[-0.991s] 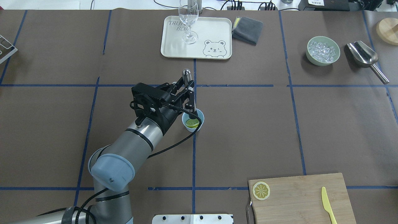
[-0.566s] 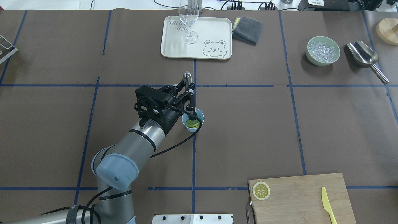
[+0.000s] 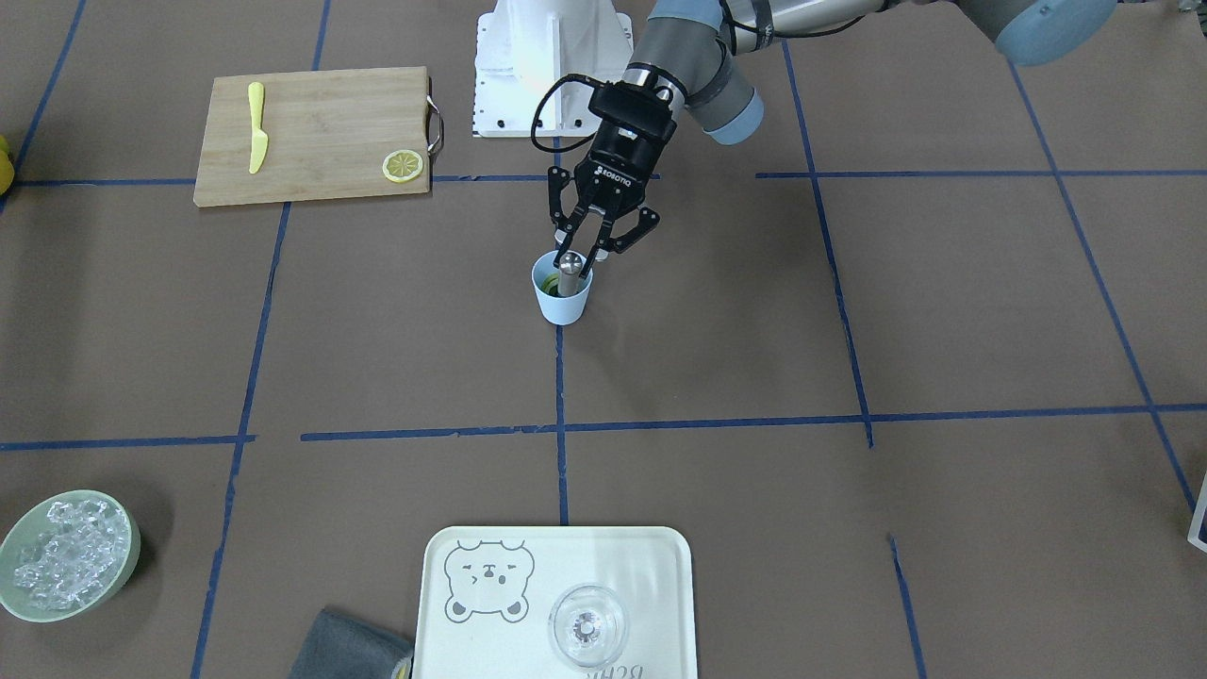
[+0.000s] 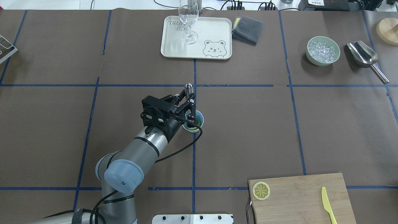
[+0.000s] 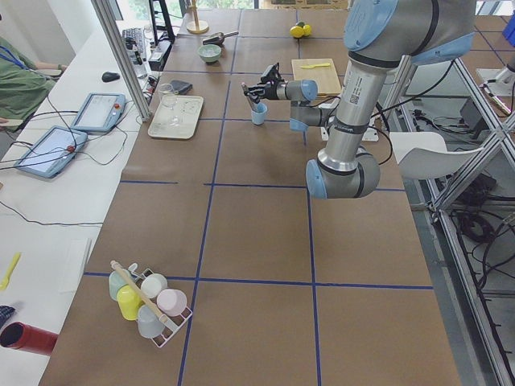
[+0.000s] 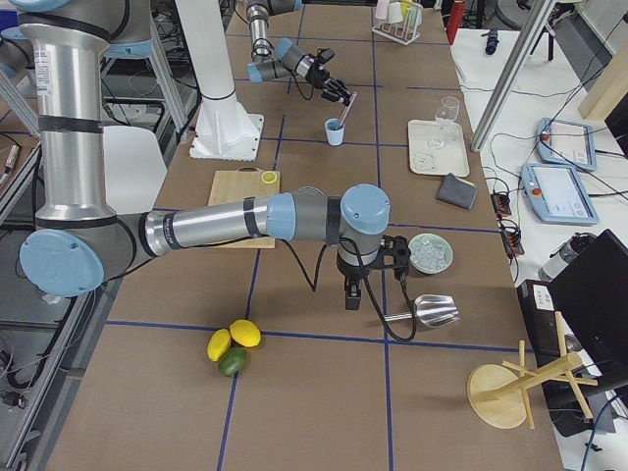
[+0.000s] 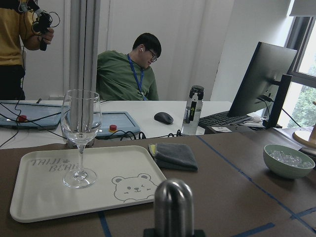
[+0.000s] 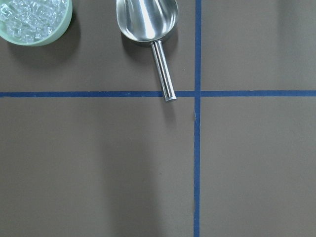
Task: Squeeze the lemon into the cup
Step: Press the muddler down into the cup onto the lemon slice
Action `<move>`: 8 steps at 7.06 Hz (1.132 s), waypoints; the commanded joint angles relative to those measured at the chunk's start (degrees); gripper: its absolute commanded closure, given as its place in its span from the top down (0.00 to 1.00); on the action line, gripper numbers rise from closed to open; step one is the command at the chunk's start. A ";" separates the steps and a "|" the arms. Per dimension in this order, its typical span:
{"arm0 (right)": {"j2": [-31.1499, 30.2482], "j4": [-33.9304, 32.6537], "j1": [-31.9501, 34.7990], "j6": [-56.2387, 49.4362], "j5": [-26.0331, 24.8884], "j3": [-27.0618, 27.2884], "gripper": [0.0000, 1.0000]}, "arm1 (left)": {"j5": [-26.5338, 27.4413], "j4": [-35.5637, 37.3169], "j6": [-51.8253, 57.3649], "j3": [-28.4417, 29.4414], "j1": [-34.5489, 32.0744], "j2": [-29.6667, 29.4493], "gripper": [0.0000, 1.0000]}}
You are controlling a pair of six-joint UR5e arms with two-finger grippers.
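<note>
- The left gripper (image 3: 576, 258) reaches out from the robot's side and hangs right over the cup, fingers pointing mostly sideways. They are clenched on a metal muddler (image 3: 569, 275), gripped partway along its shaft.
- The muddler's long axis runs steeply down. In the right side view it leans a little, its rounded top toward the tray side and its lower end inside the cup.
- The cup (image 3: 563, 304) stands upright on the table, directly beneath the fingertips and close under them; whether they touch the rim I cannot tell.
- The lemon (image 4: 193, 125) lies in the bottom of the cup, under the muddler's lower end. By my reading, the next push goes straight down along the shaft.
- A second lemon slice (image 4: 261, 190) lies flat on the cutting board (image 4: 298, 199), well apart from the cup.
- The right gripper (image 6: 351, 294) hangs far off near the ice bowl (image 4: 323, 51) and scoop (image 4: 365, 56); it is spread wide open. The left arm is much the nearer.
</note>
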 commanded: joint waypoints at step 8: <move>0.06 0.00 0.16 0.00 0.00 0.15 1.00 | -4.97 0.29 12.71 -13.53 -5.11 1.05 0.00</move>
